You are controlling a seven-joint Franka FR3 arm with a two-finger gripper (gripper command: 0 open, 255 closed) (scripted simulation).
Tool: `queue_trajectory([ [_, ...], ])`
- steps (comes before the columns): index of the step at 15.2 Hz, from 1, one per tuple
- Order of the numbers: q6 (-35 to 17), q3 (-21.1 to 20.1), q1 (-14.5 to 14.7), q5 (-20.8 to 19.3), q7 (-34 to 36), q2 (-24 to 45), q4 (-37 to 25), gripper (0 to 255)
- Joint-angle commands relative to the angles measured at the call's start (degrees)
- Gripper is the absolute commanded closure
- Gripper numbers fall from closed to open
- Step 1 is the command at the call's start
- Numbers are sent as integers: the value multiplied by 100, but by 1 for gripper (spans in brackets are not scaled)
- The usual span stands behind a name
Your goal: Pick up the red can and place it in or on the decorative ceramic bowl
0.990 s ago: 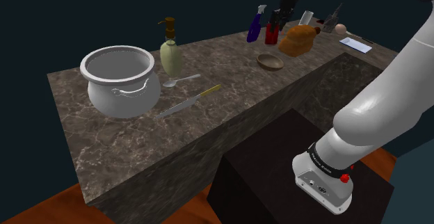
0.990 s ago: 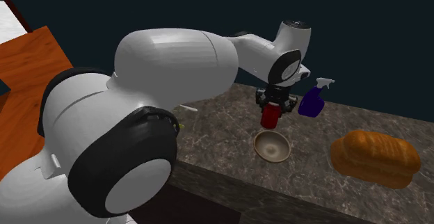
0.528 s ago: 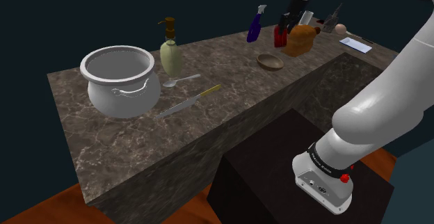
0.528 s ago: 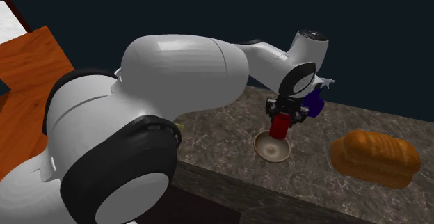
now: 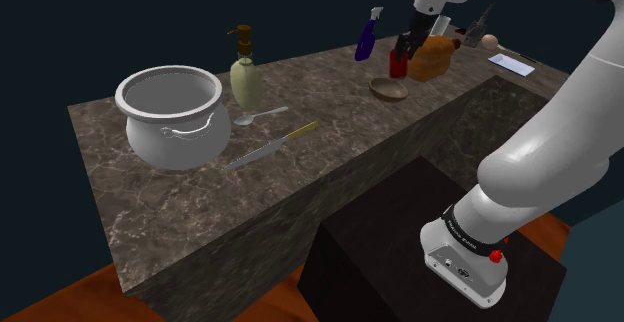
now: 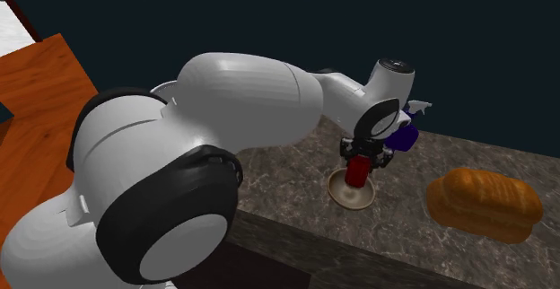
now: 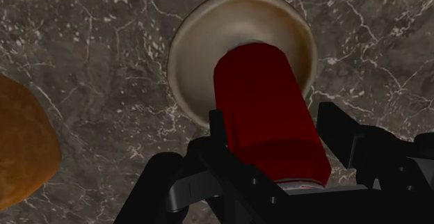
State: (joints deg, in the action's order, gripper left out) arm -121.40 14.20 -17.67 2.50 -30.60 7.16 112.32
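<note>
My black gripper [image 7: 275, 156] is open around the red can [image 7: 268, 115], with a gap between the can and the right finger. The can [image 6: 359, 170] is upright just above the small beige bowl [image 6: 350, 191], which sits on the marble counter. In the shoulder view the can [image 5: 398, 64] hovers over the bowl [image 5: 389, 89], with the gripper [image 5: 405, 48] coming down from above. In the wrist view the bowl [image 7: 202, 49] lies right under the can's lower end, partly hidden by it.
A brown bread loaf [image 6: 485, 204] lies close beside the bowl, and a blue spray bottle [image 5: 367, 36] stands behind it. Farther along the counter [image 5: 330, 160] are a soap dispenser [image 5: 245, 75], a knife [image 5: 270, 146], a spoon [image 5: 262, 117] and a large white pot [image 5: 171, 115].
The gripper has lowered the red can close above the bowl. Nothing else on the counter has moved.
</note>
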Motion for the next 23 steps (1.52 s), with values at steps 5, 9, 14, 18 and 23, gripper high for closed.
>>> queue_trajectory([
  [5,-430,-7,-15,67,-54,184,246,255],
  [9,-546,-11,-18,89,-69,243,306,255],
  [14,-546,-11,-19,89,-69,243,306,255],
  [18,-547,-11,-19,88,-70,243,307,0],
  [23,-24,6,-2,-6,-6,-26,45,0],
])
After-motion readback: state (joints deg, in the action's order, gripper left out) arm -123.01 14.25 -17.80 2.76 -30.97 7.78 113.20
